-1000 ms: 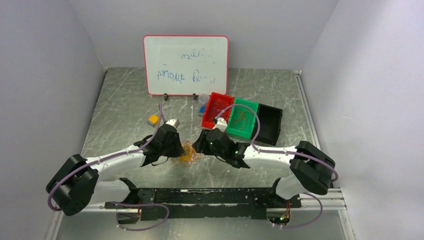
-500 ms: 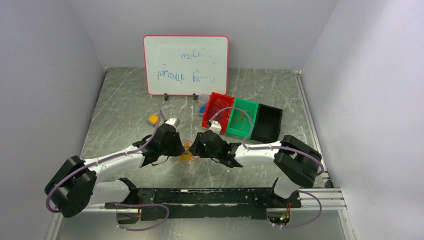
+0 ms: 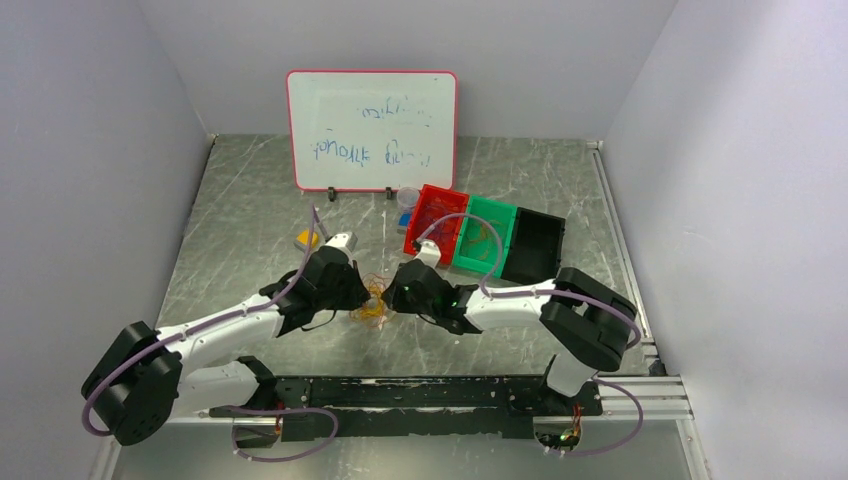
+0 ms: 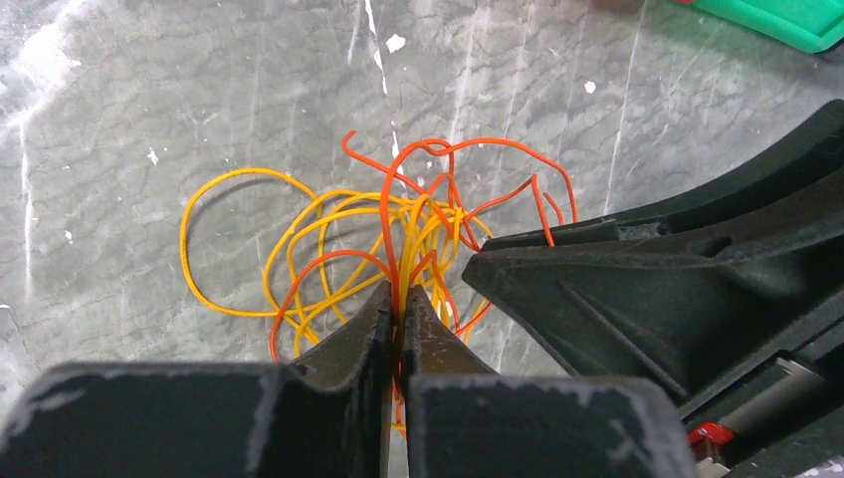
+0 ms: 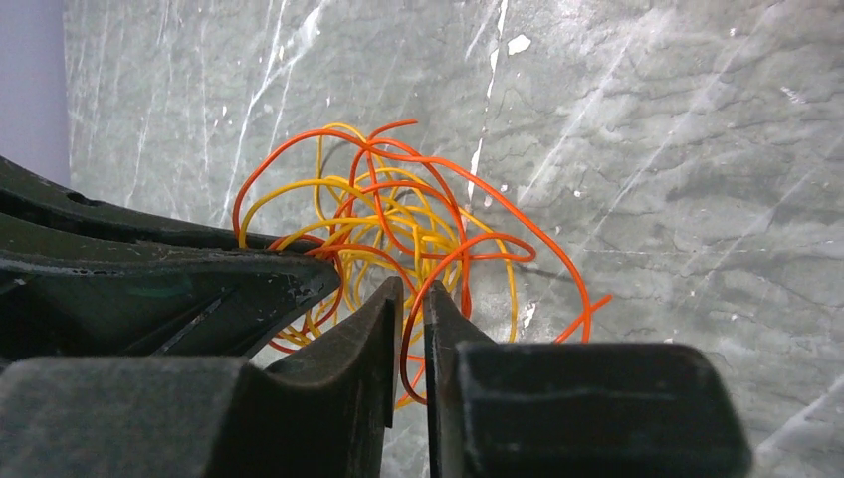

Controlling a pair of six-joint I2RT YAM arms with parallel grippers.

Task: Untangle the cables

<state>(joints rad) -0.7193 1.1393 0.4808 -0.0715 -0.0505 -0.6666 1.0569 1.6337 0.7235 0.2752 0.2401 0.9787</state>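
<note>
The cables [image 3: 372, 303] are a small tangle of orange and yellow wires lying on the metal table between my two grippers. In the left wrist view the cables [image 4: 338, 229] fan out ahead of my left gripper [image 4: 396, 294], which is shut on a few orange and yellow strands. My left gripper [image 3: 358, 296] sits at the tangle's left side. My right gripper [image 3: 392, 297] is at its right side. In the right wrist view my right gripper [image 5: 413, 289] shows a narrow gap between its jaws, with one orange loop of the cables [image 5: 398, 214] running through it.
A whiteboard [image 3: 371, 130] stands at the back. Red [image 3: 436, 222], green [image 3: 485, 236] and black [image 3: 533, 247] bins sit in a row right of centre, the red and green ones holding wires. A small yellow block [image 3: 307, 240] lies to the left and a clear cup [image 3: 408, 197] by the red bin.
My right gripper has moved left into the tangle and its jaws have narrowed around an orange strand. The left gripper stays shut on the wires and has shifted slightly.
</note>
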